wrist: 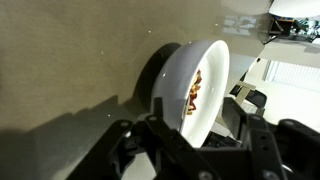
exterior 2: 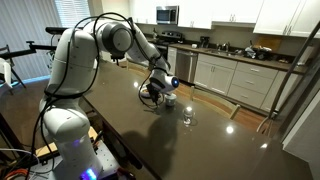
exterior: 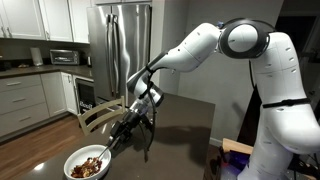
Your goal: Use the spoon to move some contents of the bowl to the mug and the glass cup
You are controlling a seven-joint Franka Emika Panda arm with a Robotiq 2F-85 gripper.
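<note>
The spoon (exterior: 117,140) could be made out in an exterior view only as a thin slanted line. It ran from the claw (exterior: 140,112) down toward the lower left of the frame, and its lower end was placed in the contents of the bowl (exterior: 72,170). Its long axis was thus laid along the line from claw to bowl, with the bowl end lowest.

The bowl was set in the lower left corner of that frame, below and left of the claw, and the contents (exterior: 88,165) were seen in it as a brown heap. In the wrist view the bowl (wrist: 212,70) was found at centre right, just beyond the dark fingers along the bottom edge, with the contents (wrist: 194,92) as a reddish streak in its middle. The spoon could not be picked out there. The claw was loosened about the handle, not clenched on it, though dark fingers were set against dark tabletop (exterior: 185,130).

The mug (exterior 2: 172,98) and the glass cup (exterior 2: 188,117) were seen just right of centre in an exterior view, close by the claw, the glass cup lower right of the mug; both were small and blurred. Letting go of the spoon was judged to be the step in hand, with it left resting in the bowl.

Bare tabletop was left open to the right of the claw. A wooden chair back (exterior: 95,118) was placed up and slightly right of the bowl, which appeared to be set near the tabletop's left edge, so little room was judged to be left on that side.
</note>
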